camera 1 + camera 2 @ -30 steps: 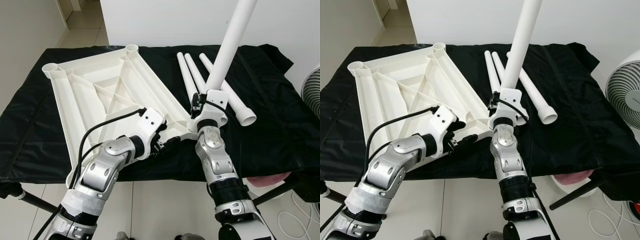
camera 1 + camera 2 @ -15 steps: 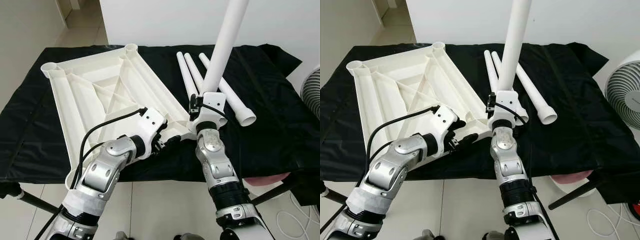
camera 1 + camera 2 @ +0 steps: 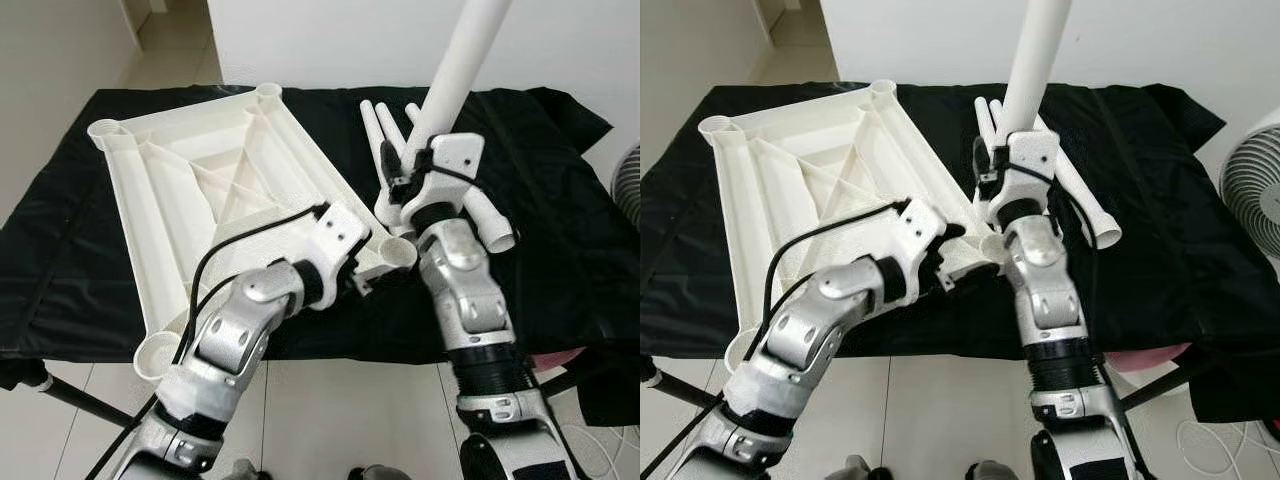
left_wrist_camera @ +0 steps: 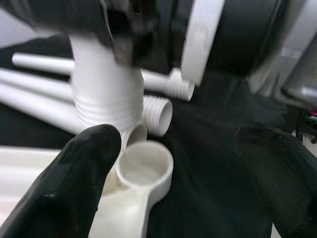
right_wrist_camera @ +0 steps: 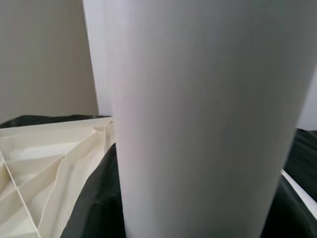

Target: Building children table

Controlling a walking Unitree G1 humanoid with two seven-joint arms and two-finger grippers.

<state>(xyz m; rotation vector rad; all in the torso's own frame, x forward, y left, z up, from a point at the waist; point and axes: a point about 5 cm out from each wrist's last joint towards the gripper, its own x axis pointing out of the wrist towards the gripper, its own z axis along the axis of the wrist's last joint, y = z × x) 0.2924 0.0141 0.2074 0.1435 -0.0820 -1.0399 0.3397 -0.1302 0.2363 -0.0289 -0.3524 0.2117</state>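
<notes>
Holding the upright table leg clamped in my right gripper, threaded end just above the tabletop's corner socket at 5 o'clock, I risk cross-threading if tilted; left gripper spread wide.

I see a table draped in a black cloth. The white tabletop panel lies on it upside down at left. Loose white legs lie on the cloth at far right.
</notes>
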